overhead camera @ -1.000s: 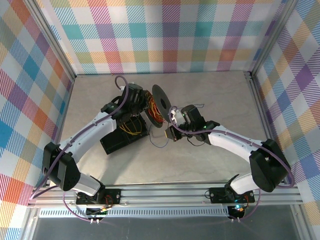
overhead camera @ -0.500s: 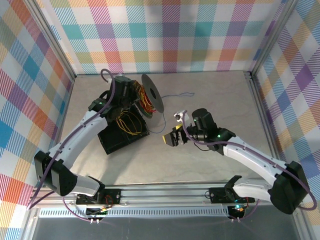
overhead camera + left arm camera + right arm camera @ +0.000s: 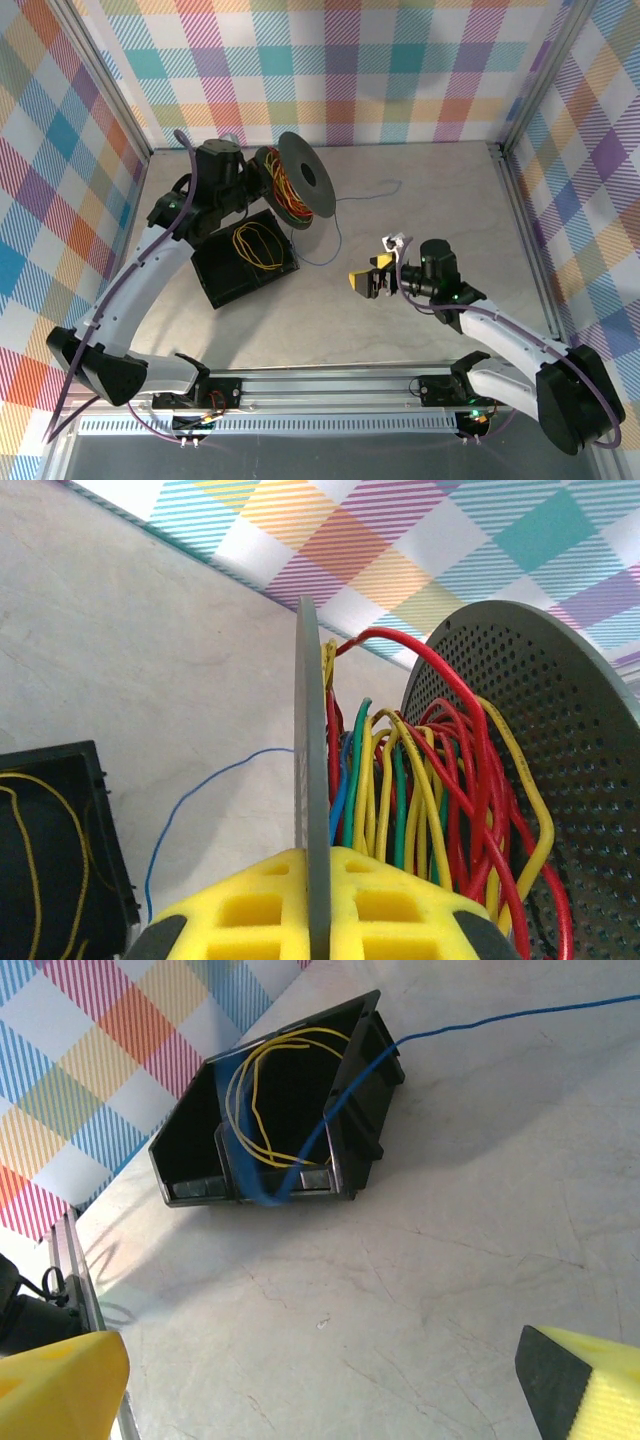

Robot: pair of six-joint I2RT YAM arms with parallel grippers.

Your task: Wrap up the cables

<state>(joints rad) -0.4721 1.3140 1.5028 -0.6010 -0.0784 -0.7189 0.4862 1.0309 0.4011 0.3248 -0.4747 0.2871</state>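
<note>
Now the left jaws pinch the spool point(image 3: 300, 178) wound with cables point(image 3: 400, 780). One blue cable point(image 3: 336, 232) trails across the table point(image 3: 450, 210). The right jaws are spread wide, holding nothing.

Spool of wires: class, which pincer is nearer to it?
Left. The left pincer grips the spool by its flange; the right pincer stands open above the table, well apart, lower right in the top view.

Left arm point(image 3: 140, 275) and right arm point(image 3: 505, 335): white tubular shells between bulky black joint housings. Thin lilac cable point(image 3: 118, 290) strung along each, looping free at joints. Left fingers point(image 3: 250, 912) faced with yellow foam, square pockets moulded in. Right fingers point(image 3: 60, 1385) same yellow, black at edge. Black base plates point(image 3: 222, 388) at near end.
</note>
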